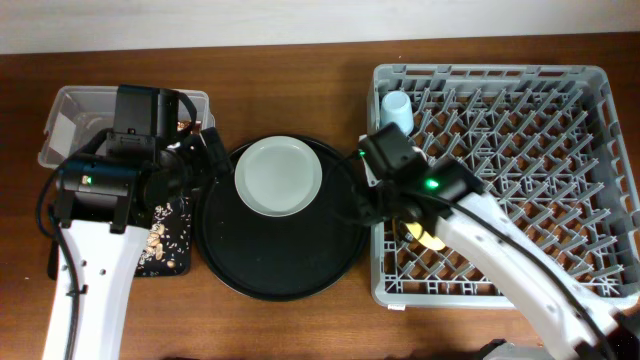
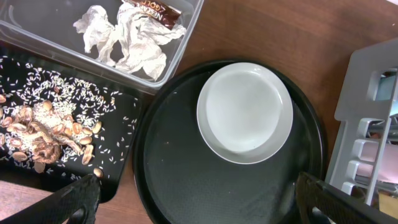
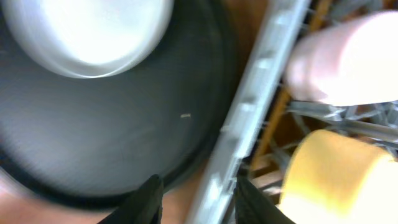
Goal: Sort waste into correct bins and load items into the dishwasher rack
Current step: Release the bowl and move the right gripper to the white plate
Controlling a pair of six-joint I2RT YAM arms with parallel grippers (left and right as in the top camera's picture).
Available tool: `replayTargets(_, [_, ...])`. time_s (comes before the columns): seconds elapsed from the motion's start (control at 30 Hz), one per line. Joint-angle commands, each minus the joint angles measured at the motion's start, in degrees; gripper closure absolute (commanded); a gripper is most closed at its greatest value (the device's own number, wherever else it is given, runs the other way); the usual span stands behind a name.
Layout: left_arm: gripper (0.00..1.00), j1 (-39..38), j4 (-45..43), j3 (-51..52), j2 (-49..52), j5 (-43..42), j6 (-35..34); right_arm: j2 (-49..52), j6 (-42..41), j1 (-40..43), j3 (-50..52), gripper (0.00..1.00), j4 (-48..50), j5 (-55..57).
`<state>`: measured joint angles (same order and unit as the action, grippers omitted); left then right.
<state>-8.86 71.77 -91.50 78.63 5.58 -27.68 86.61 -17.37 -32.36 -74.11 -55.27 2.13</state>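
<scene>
The pale plate (image 1: pixel 278 177) lies on the round black tray (image 1: pixel 280 270). My left gripper (image 2: pixel 205 208) hangs wide open by that tray's left edge, holding nothing. In the clear tub (image 1: pixel 70 105) lie the crumpled napkin (image 2: pixel 130 37) and the gold-brown wrapper (image 2: pixel 155 11). Food scraps (image 2: pixel 43 134) with rice cover the shallow black tray (image 2: pixel 115 171). My right gripper (image 3: pixel 199 202) is over the left wall of the dishwasher rack (image 1: pixel 490 72), its fingers apart and empty. Inside the rack are a pink cup (image 3: pixel 348 56), a yellow bowl (image 3: pixel 336 177) and a light-blue cup (image 1: pixel 396 108).
The rack fills the right half of the table. The tub and the shallow tray sit at the far left, under my left arm. Bare wood shows along the front and back edges. The right wrist view is blurred.
</scene>
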Motion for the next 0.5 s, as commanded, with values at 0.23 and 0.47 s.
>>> replayTargets(0.23, [0.01, 0.04, -0.07, -0.68, -0.44, 0.26, 0.31, 10.99, -4.15, 0.87, -0.44, 0.84, -2.97, 7.56])
replayTargets(0.47, [0.01, 0.04, -0.07, -0.68, -0.44, 0.26, 0.31, 10.86, -4.13, 0.90, -0.59, 0.85, -3.76, 7.56])
